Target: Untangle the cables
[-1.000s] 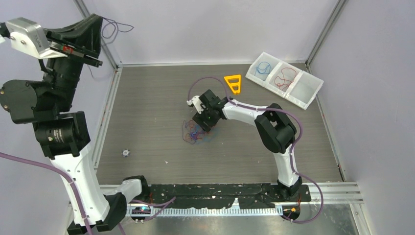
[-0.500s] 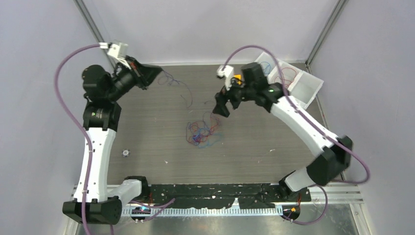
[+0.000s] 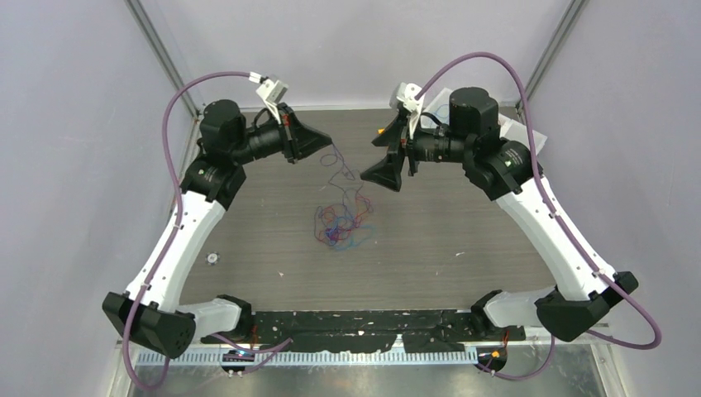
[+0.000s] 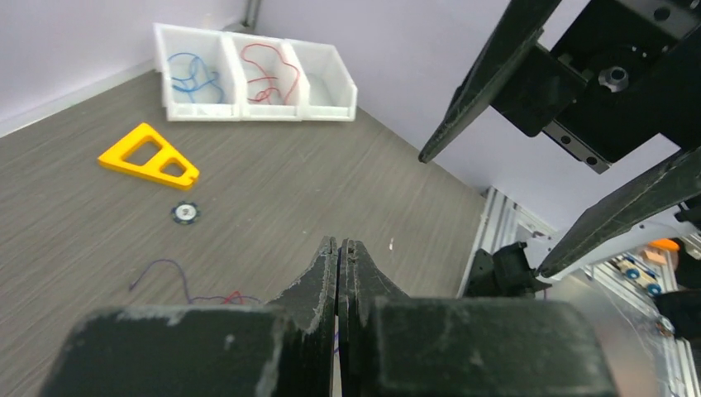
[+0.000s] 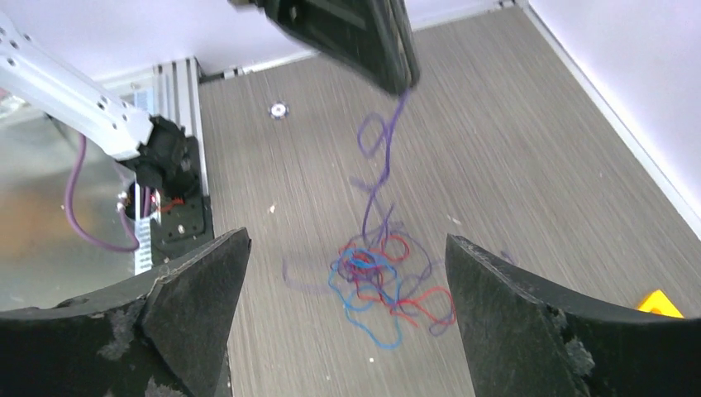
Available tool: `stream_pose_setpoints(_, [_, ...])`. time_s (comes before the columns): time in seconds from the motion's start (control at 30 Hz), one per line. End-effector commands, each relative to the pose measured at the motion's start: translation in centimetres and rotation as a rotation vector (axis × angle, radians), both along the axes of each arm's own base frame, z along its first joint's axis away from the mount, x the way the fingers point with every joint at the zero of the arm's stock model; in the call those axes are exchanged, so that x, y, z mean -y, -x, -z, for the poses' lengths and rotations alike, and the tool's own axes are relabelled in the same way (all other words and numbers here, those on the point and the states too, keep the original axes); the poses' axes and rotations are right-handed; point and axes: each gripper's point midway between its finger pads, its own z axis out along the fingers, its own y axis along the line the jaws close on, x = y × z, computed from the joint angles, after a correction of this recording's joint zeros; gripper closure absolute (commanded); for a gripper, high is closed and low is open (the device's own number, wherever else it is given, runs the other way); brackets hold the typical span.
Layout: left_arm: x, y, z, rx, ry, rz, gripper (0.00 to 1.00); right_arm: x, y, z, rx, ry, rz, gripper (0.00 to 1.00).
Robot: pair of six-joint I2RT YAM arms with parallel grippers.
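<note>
the step in hand looks like drawing one wire out of the knot: the left gripper is raised over the far side of the table, its jaws pressed together on the top end of a purple strand, which hangs from the tips and runs down into the clump of cables. that clump, red, blue and purple loops wound through one another, lies on the table about midway between the two arms, nearer the bases than either claw, and only the strand joins it to a gripper. the right gripper hovers just across from the left one, jaws spread wide and holding nothing; its wrist camera looks down between its fingers at the clump, where the strand's lower part is lost among red and blue turns. a white tray at the far right has a blue loop in one compartment and a red loop in the next, so i judge part of the sorting is done and the purple one is now being freed. the next move probably calls for the right claw to close on the purple strand up by the left gripper's tips and the left then to let go — though the whole light bundle may simply ride up with the strand, or pull tighter.
</note>
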Motion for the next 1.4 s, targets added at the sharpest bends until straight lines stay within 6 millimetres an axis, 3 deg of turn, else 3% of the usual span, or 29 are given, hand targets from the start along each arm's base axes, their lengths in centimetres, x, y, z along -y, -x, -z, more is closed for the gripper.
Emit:
stream_pose_setpoints(0.0, [1.9,2.0,-3.3,0.087,0.027,0.107,1.0,-1.3,0.0,-4.2,0.018,-0.106,0.019,0.06])
stream_pose_setpoints(0.17, [4.0,3.3,-3.3,0.069,0.036,0.184,1.0,-2.5,0.1,-4.2,0.008,-0.124,0.004,0.1])
stream_pose_setpoints(0.33, [5.3,4.4,-3.4,0.055,0.047,0.227,1.0,-2.7,-1.3,-3.2,-0.001,-0.111,0.06,0.17])
stream_pose_setpoints(0.5, [6.0,4.5,-3.7,0.024,0.071,0.238,1.0,-3.1,-1.6,-2.7,0.009,-0.098,0.057,0.42])
stream_pose_setpoints(0.57, [6.1,4.4,-3.9,0.013,0.081,0.238,1.0,-3.2,-1.3,-2.0,0.011,-0.081,0.045,0.48])
stream_pose_setpoints(0.7, [6.4,4.2,-4.3,0.001,0.098,0.246,1.0,-2.9,-0.9,-0.4,0.004,-0.046,0.038,0.48])
stream_pose_setpoints(0.8, [6.5,4.2,-4.2,-0.012,0.1,0.253,1.0,-2.4,-0.7,0.4,0.002,-0.024,0.045,0.38])
stream_pose_setpoints(0.83, [6.5,4.2,-4.2,-0.011,0.1,0.256,1.0,-2.2,-0.6,0.3,0.007,-0.024,0.051,0.39])
stream_pose_setpoints(0.9, [6.5,4.3,-4.1,-0.013,0.099,0.26,1.0,-2.0,-0.6,0.4,0.015,-0.022,0.062,0.5])
stream_pose_setpoints(1.03, [6.5,4.3,-3.9,-0.014,0.094,0.263,1.0,-1.7,-0.7,-0.3,0.031,-0.044,0.085,0.86])
stream_pose_setpoints(1.1, [6.5,4.4,-3.8,-0.013,0.087,0.27,0.98,-1.5,-0.7,-0.7,0.036,-0.055,0.096,0.94])
stream_pose_setpoints(1.23, [5.7,3.9,-3.5,-0.012,0.078,0.234,0.32,1.2,-2.1,-1.1,0.004,-0.065,0.167,0.95])
stream_pose_setpoints(1.3, [4.8,3.0,-3.3,-0.017,0.078,0.19,0.14,4.0,-3.4,-0.3,-0.024,-0.038,0.238,0.95])
stream_pose_setpoints(1.37, [3.9,2.3,-3.0,-0.017,0.076,0.158,0.05,7.4,-4.8,1.2,-0.062,-0.004,0.329,0.95])
